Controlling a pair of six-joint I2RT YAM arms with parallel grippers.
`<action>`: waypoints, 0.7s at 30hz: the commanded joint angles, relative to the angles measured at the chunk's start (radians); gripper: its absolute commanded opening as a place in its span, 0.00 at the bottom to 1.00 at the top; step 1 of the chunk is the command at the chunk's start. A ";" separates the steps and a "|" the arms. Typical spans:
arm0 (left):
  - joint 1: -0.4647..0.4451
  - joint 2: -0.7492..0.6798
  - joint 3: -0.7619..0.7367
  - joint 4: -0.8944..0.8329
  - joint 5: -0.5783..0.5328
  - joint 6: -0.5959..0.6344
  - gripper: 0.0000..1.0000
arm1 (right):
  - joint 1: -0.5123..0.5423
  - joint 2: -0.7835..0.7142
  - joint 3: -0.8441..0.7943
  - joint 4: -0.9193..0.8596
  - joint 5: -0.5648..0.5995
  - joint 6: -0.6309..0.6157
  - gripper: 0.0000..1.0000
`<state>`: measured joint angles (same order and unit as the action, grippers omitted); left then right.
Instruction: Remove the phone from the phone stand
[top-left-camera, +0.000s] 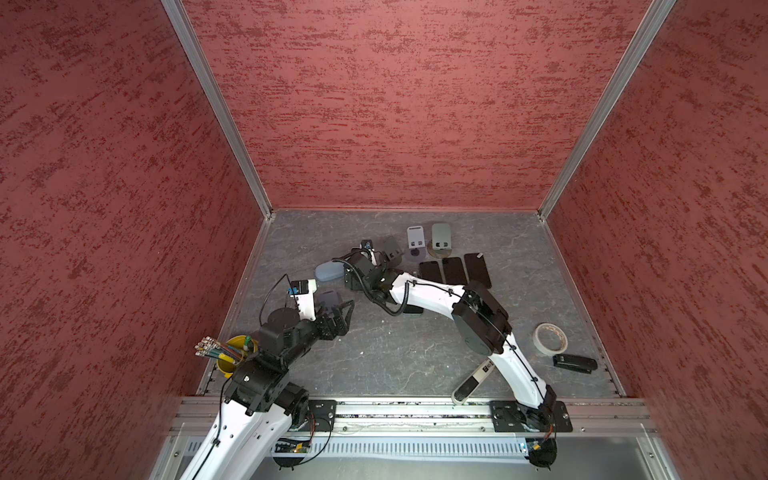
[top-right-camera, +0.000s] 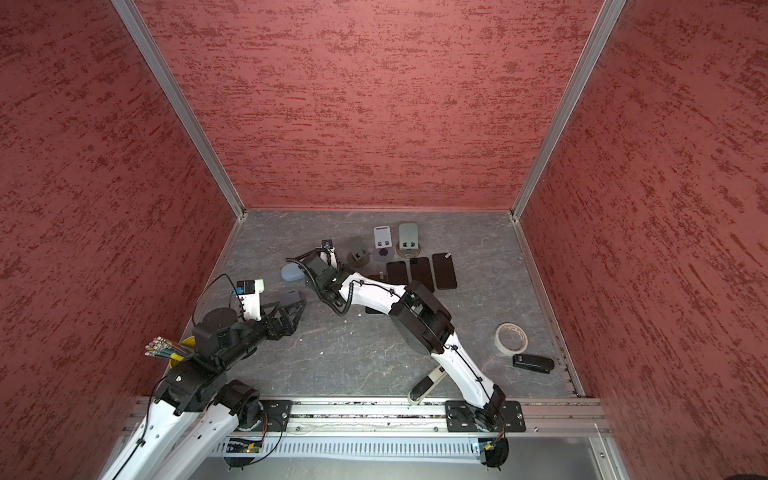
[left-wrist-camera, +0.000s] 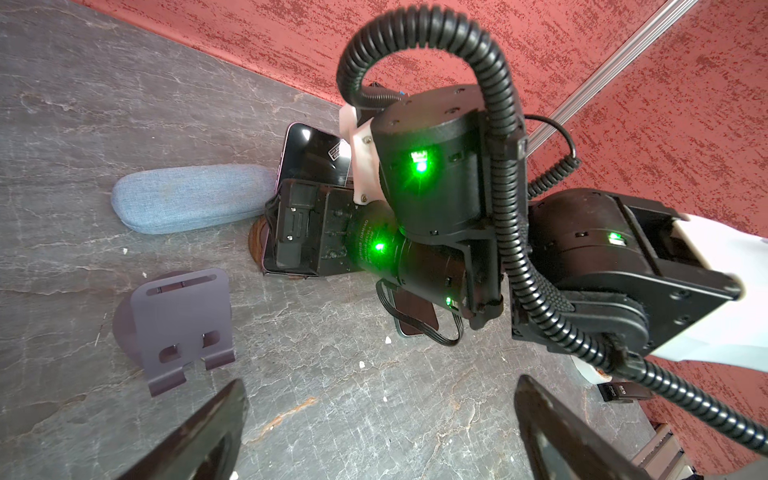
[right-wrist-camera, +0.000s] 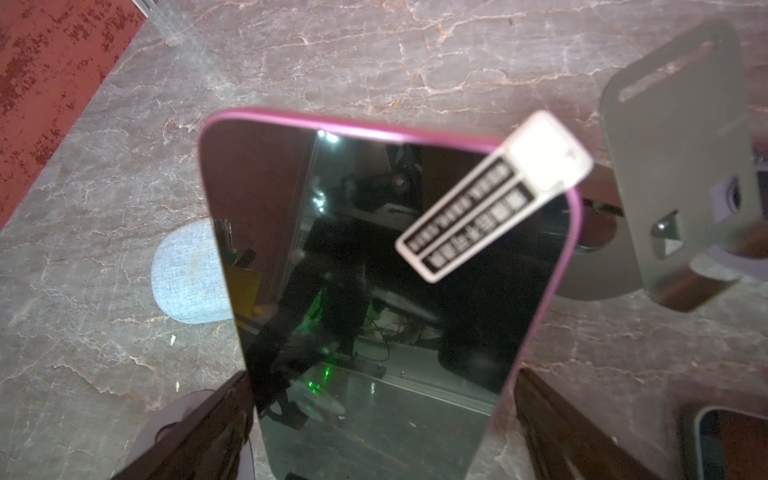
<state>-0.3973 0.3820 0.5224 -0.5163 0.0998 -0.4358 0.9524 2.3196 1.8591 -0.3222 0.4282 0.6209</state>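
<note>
Straddling the phone (right-wrist-camera: 386, 291), the right pincer (right-wrist-camera: 382, 374) has its fingers wide, one along each long edge of the lower half. They sit close to the purple rim, and I cannot tell whether they press on it. The phone leans upright on the phone stand (left-wrist-camera: 254, 245), in the far part of the counter (top-left-camera: 415, 357), left of the middle.

Just left of it lies a blue glasses case (left-wrist-camera: 191, 199). Just right of it stands an empty grey stand (right-wrist-camera: 681, 166), near enough to crowd that side. Farther right are a pale stand (top-left-camera: 415, 237) and a greenish stand (top-left-camera: 441, 236), with a row of flat phones (top-left-camera: 453, 270) on their near side. Another flat phone (left-wrist-camera: 415, 316) lies under the right arm's wrist.

The left pincer (left-wrist-camera: 380, 380) hangs spread wide with nothing between its fingers, nearer and left of the phone, with an empty dark stand (left-wrist-camera: 183, 328) just beside it.

Open counter lies in the near middle, between the arms. A yellow cup (top-left-camera: 224, 365) of pens sits at the near left edge. A tape roll (top-left-camera: 550, 338) and a black stapler (top-left-camera: 575, 363) sit near the right edge. Red walls (top-left-camera: 395, 104) close the left, far and right sides.
</note>
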 joint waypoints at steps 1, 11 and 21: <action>0.008 -0.010 -0.009 0.013 0.008 0.017 1.00 | 0.005 0.015 0.027 -0.008 0.046 0.024 0.94; 0.009 -0.009 -0.007 0.012 0.013 0.017 1.00 | 0.009 0.008 0.020 0.001 0.045 0.006 0.71; 0.009 -0.005 -0.006 0.010 0.015 0.014 1.00 | 0.011 -0.051 -0.045 0.057 0.043 -0.026 0.62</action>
<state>-0.3927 0.3820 0.5224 -0.5163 0.1062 -0.4358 0.9588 2.3146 1.8423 -0.2901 0.4335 0.6064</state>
